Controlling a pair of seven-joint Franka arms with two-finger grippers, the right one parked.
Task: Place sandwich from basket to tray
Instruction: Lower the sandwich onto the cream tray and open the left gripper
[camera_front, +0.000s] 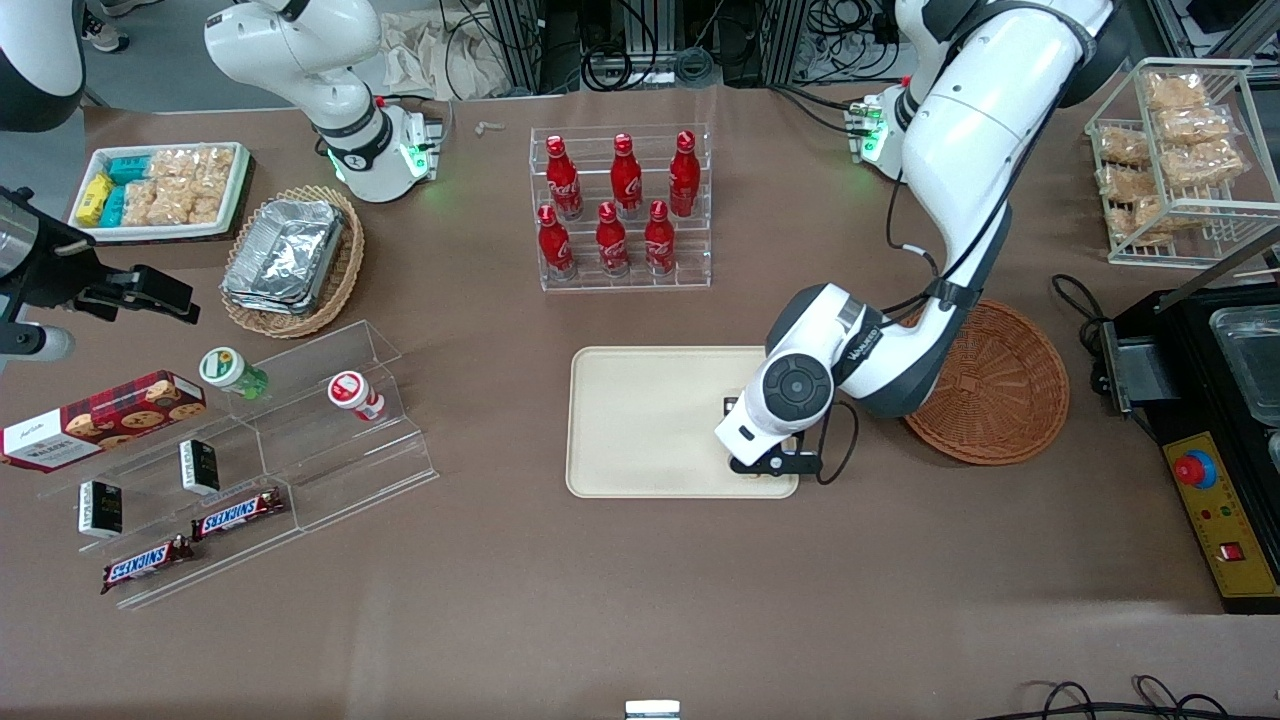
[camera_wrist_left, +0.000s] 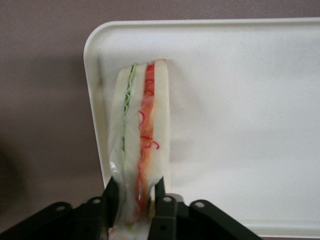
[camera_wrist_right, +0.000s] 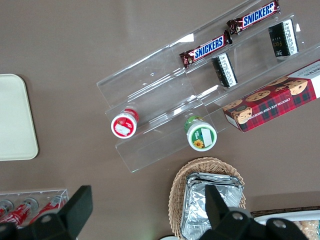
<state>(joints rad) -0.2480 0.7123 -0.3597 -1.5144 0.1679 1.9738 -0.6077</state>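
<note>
The sandwich (camera_wrist_left: 140, 135), a pale bread wedge with a red-orange and green filling stripe, is pinched between my left gripper's (camera_wrist_left: 135, 194) black fingers (camera_wrist_left: 161, 190). It hangs over the cream tray (camera_wrist_left: 240, 125) just inside one rounded corner, with the filling edge toward the wrist camera. From the front, the gripper (camera_front: 765, 462) is low over the tray (camera_front: 650, 420) at the corner nearest the reddish-brown round basket (camera_front: 1000, 400). There the arm's wrist hides the sandwich. The basket's visible part holds nothing.
A clear rack of red bottles (camera_front: 620, 210) stands farther from the front camera than the tray. Toward the parked arm's end are acrylic snack shelves (camera_front: 300, 440) and a tan oval basket of foil trays (camera_front: 295, 260). A black machine (camera_front: 1220, 420) sits beside the round basket.
</note>
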